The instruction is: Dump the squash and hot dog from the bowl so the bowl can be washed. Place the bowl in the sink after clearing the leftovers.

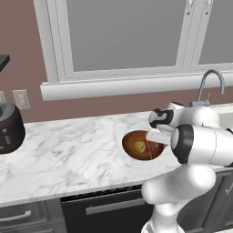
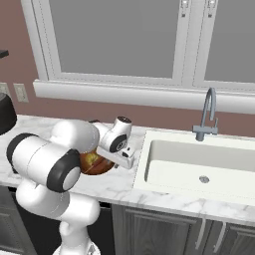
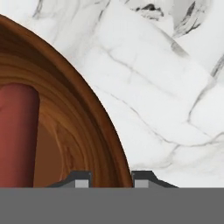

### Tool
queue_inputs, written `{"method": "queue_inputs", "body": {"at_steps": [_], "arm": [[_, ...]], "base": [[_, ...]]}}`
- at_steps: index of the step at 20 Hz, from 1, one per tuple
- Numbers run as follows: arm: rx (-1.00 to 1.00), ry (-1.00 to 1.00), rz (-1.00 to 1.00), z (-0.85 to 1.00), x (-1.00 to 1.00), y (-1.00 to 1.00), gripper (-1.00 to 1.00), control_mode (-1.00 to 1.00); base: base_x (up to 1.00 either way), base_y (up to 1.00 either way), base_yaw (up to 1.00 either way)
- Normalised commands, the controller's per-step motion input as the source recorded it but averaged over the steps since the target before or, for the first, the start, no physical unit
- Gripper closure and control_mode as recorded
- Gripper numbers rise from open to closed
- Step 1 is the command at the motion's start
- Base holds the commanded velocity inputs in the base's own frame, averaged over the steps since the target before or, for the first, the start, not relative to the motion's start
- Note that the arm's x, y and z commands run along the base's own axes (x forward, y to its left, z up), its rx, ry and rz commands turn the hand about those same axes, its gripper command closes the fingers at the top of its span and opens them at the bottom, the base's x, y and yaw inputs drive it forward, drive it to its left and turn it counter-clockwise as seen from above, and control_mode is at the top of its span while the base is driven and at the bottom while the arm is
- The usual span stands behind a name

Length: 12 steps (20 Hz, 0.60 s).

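Observation:
The glossy reddish-brown bowl [image 1: 133, 142] stands on the marble counter, left of the sink [image 2: 169, 154]. Inside it lie the yellow squash [image 1: 139, 146] and the thin reddish hot dog [image 1: 149, 149]. My gripper [image 1: 156, 139] reaches down onto the bowl's right rim. In the hand view the bowl's rim [image 3: 94, 118] runs between my two fingertips [image 3: 81, 179], which stand close on either side of it, so the gripper [image 3: 111, 180] is shut on the rim. The hot dog [image 3: 17, 135] fills the left of that view. From the right base, my hand [image 2: 119, 155] covers part of the bowl [image 2: 93, 164].
A grey gooseneck faucet [image 2: 209, 114] rises behind the white basin with its round drain [image 2: 203, 179]. A dark grey rounded appliance [image 1: 9, 128] sits at the counter's far left under a wall outlet [image 1: 21, 98]. Bare marble [image 1: 68, 154] lies between appliance and bowl.

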Motion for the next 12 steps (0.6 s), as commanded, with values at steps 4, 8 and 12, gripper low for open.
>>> {"method": "queue_inputs", "body": {"at_steps": [4,8,12], "arm": [[0.00,-0.02,0.00,0.05,-0.04,0.00,1.00,-1.00],[0.02,-0.02,0.00,0.22,-0.04,0.00,1.00,-1.00],[0.09,0.00,-0.01,0.34,-0.17,-0.02,1.00,-1.00]], "base": [[0.00,0.00,0.00],[0.00,0.00,0.00],[0.00,0.00,0.00]]}}
